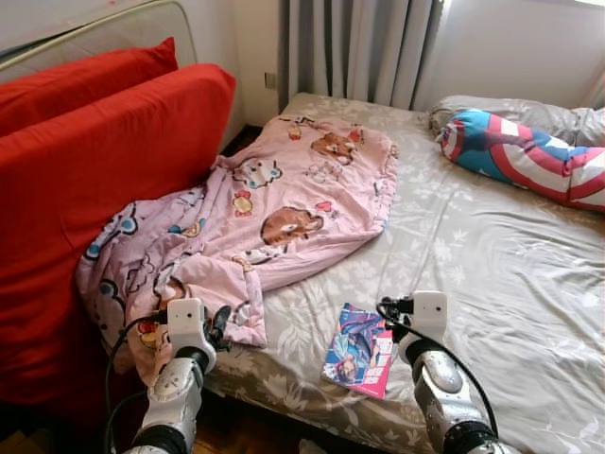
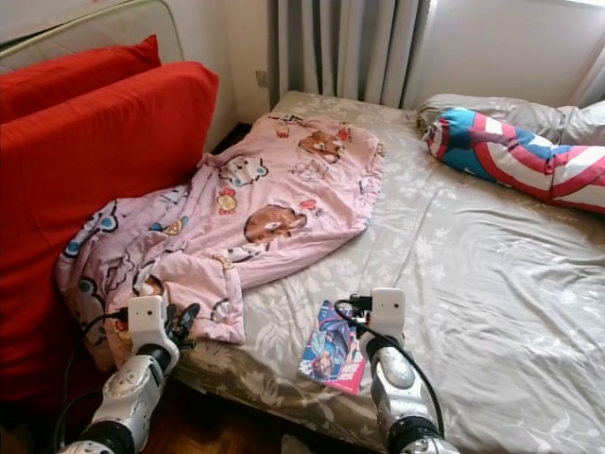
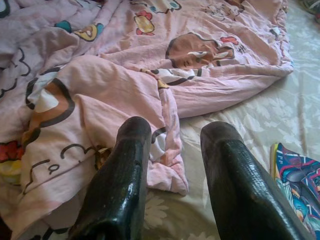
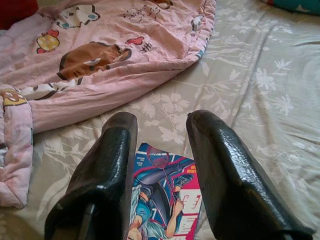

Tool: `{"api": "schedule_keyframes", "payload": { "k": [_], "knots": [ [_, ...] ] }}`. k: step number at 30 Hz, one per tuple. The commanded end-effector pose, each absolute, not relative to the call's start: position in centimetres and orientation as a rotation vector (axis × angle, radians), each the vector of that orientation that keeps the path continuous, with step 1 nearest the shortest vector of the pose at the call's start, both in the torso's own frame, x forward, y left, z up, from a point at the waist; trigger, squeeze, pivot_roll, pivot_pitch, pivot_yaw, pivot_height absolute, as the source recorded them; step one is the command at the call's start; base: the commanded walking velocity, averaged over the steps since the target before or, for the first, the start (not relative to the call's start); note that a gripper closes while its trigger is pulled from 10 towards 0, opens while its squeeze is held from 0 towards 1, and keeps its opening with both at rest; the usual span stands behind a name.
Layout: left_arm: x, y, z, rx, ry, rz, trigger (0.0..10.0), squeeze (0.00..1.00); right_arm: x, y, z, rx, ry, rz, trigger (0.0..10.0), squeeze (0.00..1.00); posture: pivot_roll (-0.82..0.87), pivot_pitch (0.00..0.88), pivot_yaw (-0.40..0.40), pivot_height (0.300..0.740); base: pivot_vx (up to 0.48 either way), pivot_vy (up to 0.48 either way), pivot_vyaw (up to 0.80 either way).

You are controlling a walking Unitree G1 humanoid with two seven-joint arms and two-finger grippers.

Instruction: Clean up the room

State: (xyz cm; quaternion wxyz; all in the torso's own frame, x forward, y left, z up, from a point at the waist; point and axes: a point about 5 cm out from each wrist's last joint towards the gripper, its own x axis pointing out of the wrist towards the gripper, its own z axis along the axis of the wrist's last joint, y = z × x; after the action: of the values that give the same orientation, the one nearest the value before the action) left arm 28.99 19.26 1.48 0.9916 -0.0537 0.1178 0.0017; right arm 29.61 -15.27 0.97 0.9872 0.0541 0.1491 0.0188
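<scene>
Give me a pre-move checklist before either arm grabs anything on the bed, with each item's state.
1. Left tool open: ok, its two black fingers stand apart.
2. Left tool lined up on the crumpled pink cartoon-print blanket: ok, it sits at the blanket's near folded corner by the bed edge.
3. Right tool open: ok, fingers apart.
4. Right tool lined up on the colourful illustrated magazine: ok, the cover lies between and just beyond its fingers.
5. Magazine free of the blanket: ok, it lies flat on the grey floral bedsheet, apart from the pink fabric.
6. Anything hidden under the blanket: cannot tell.
</scene>
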Motion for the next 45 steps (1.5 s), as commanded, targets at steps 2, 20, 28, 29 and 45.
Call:
{"api": "schedule_keyframes", "payload": {
  "k": [2,20,28,29,45],
  "knots": [
    [28.8,19.9,2.1,-0.101,0.167,0.037,10.0,0.00,29.8,-15.4,1.4,0.102,0.272,0.036,10.0,0.00,-0.07,0.052,-0.022,0.740,0.000,0.000,0.00],
    [24.0,21.9,0.3,0.034,0.188,0.099,10.0,0.00,30.0,-15.2,3.2,0.068,0.121,0.088,10.0,0.00,-0.09,0.062,-0.034,0.740,0.000,0.000,0.00],
    [24.9,21.7,1.2,0.016,0.171,0.109,10.0,0.00,30.3,-14.9,3.3,0.073,0.137,0.063,10.0,0.00,-0.08,0.059,-0.036,0.740,0.000,0.000,0.00],
    [25.2,21.4,1.2,0.012,0.169,0.107,10.0,0.00,30.3,-14.7,3.2,0.071,0.147,0.063,10.0,0.00,-0.07,0.059,-0.037,0.740,0.000,0.000,0.00],
    [26.1,20.2,2.1,0.011,0.144,0.071,10.0,0.00,29.9,-14.2,2.6,0.076,0.178,0.075,10.0,0.00,-0.08,0.058,-0.028,0.675,0.000,0.000,0.00]
  ]
}}
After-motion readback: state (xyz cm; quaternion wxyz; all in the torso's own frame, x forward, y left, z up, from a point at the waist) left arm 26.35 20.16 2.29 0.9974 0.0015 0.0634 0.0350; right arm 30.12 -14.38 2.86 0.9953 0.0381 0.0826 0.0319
